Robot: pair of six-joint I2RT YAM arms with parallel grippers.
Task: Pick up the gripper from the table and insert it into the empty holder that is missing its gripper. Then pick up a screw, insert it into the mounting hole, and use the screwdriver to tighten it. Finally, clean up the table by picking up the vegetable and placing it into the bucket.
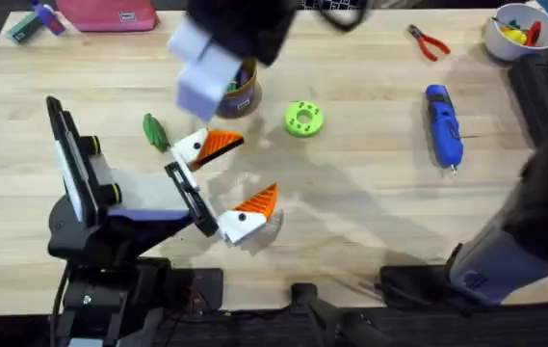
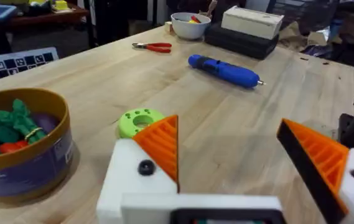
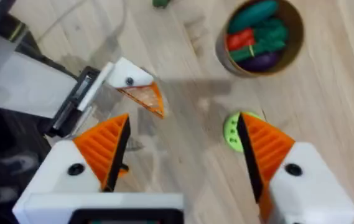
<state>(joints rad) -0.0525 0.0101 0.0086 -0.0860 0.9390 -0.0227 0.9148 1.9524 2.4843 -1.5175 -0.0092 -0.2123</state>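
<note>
Fingers spread on both: left gripper (image 1: pixel 227 183), right gripper (image 3: pixel 180 155), both wedges fitted. Screwdriver (image 1: pixel 443 123) idle right of frame. Vegetable (image 1: pixel 155 131) on table, left of bucket (image 1: pixel 240 96) — cleanup left.

The worktop (image 1: pixel 370 222) is pale wood with fine grain. The left claw (image 1: pixel 230 183) has white blocks bearing orange ribbed wedges with dark edges, as does the right claw (image 3: pixel 180 158). Beside the left claw lies a dark green vegetable (image 1: pixel 155 132). Just beyond it stands the bucket (image 2: pixel 24 146) with an ochre rim and blue-purple side, holding green, red and purple toys. Near it sits a bright green disc (image 1: pixel 303 119). Farther off lie a bright blue screwdriver (image 1: pixel 443 124), red-handled pliers (image 1: pixel 430 43) and a white bowl (image 1: pixel 509 39).
</note>
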